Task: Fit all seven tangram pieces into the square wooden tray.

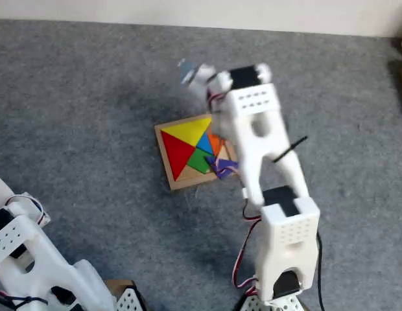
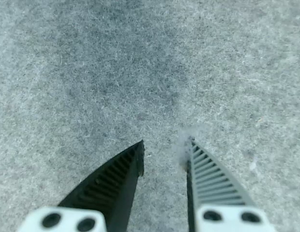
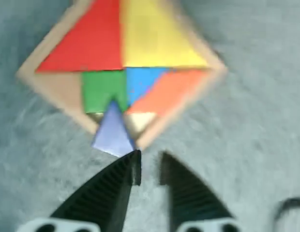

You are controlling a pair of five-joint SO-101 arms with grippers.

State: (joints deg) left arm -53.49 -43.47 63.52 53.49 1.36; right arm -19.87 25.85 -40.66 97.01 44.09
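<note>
The square wooden tray (image 1: 188, 181) lies mid-table on grey carpet. It holds a red triangle (image 1: 177, 152), a yellow triangle (image 1: 188, 131), a green piece (image 1: 200, 160), a blue piece (image 1: 204, 141) and an orange piece (image 1: 215, 142). A purple triangle (image 3: 112, 133) lies tilted across the tray's rim (image 3: 63, 92) at one corner, half on the carpet. My right gripper (image 3: 149, 166) hovers just outside that corner, slightly open and holding nothing. My left gripper (image 2: 165, 145) is open over bare carpet, far from the tray.
The right arm (image 1: 259, 136) stretches over the tray's right side and hides part of it. The left arm (image 1: 32, 259) sits at the front left corner. A small brown object (image 1: 120, 286) lies by its base.
</note>
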